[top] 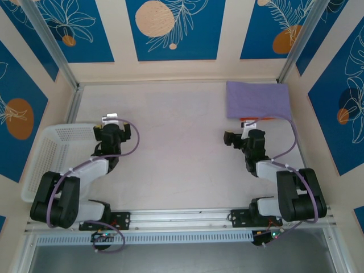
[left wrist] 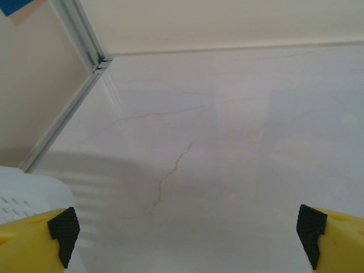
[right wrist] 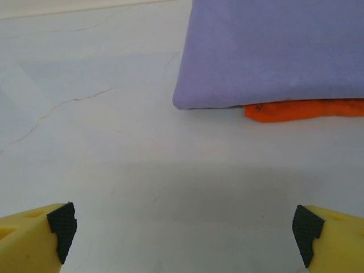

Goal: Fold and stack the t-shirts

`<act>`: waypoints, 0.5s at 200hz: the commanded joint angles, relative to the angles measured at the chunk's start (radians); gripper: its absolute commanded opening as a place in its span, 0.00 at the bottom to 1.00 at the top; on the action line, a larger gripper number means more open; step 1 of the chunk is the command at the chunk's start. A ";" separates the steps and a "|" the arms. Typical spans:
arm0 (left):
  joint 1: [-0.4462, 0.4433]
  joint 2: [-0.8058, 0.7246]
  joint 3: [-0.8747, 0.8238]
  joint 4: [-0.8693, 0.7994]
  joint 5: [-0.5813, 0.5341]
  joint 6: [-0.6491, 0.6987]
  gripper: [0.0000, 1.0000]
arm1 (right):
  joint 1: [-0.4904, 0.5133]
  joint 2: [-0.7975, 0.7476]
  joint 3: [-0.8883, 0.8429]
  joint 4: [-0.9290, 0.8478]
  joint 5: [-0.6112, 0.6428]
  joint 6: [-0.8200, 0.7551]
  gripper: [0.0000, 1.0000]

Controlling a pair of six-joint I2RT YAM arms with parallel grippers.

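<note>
Two stacked, upper right: purple tee folded atop orange tee. Left tool, right tool released; task prob. complete.

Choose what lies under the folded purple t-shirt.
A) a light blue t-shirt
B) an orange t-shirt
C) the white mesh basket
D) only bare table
B: an orange t-shirt pokes out from beneath the near edge of the purple t-shirt.
</note>
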 commanded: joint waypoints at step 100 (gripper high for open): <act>0.043 -0.039 -0.162 0.160 0.173 0.070 1.00 | 0.002 0.139 -0.061 0.403 0.064 -0.068 0.99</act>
